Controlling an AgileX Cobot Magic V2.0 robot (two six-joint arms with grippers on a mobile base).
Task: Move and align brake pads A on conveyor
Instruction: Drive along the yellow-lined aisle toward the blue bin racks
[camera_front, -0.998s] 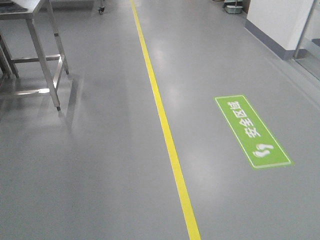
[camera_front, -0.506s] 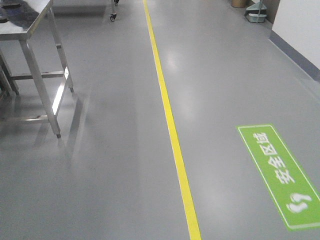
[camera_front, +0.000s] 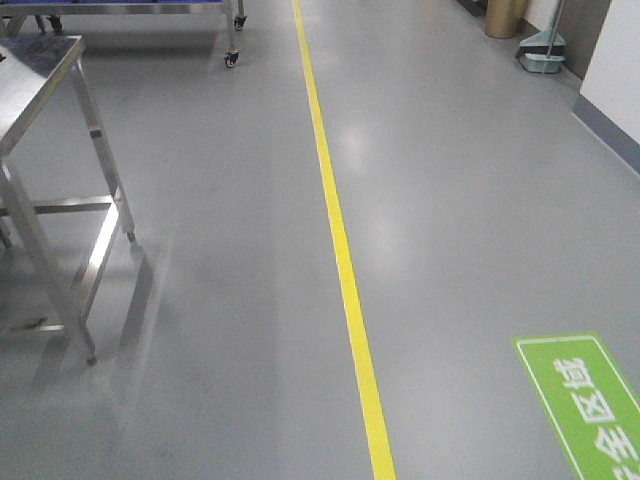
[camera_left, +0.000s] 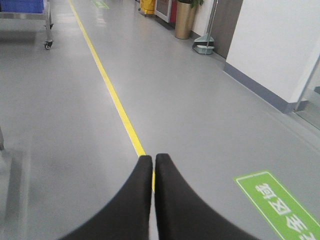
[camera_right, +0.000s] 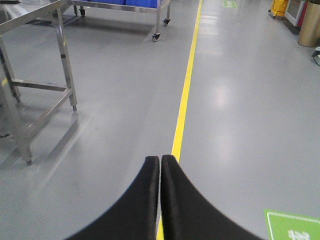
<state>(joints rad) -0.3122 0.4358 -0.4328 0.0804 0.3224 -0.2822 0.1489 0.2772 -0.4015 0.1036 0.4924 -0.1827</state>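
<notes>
**While the robot faces open floor, both claws sit shut and empty**

Since neither the brake pads A nor the conveyor shows in any view, I judge the job not yet begun: the robot stands in an aisle, away from its work. The left claw (camera_left: 152, 159) has its two smooth black fingers pressed together with only a hairline seam between them, and it holds nothing. The right claw (camera_right: 160, 160) is the same. Both point low and forward, which reads to me as a tucked posture for travel.

The floor (camera_front: 200, 330) is smooth grey and faintly glossy, catching soft glare. A yellow line (camera_front: 340, 250) runs straight down it from near to far, with a green floor sign (camera_front: 590, 400) lettered in white at near right. On the left stands a steel table (camera_front: 40, 70) with a brushed top, square legs and shiny cross rails. Beyond it, far left, is a wheeled cart (camera_front: 235, 30) on casters. Far right, a brass-coloured bin (camera_front: 503, 15) and a dustpan (camera_front: 545, 55) wait by the wall.
</notes>
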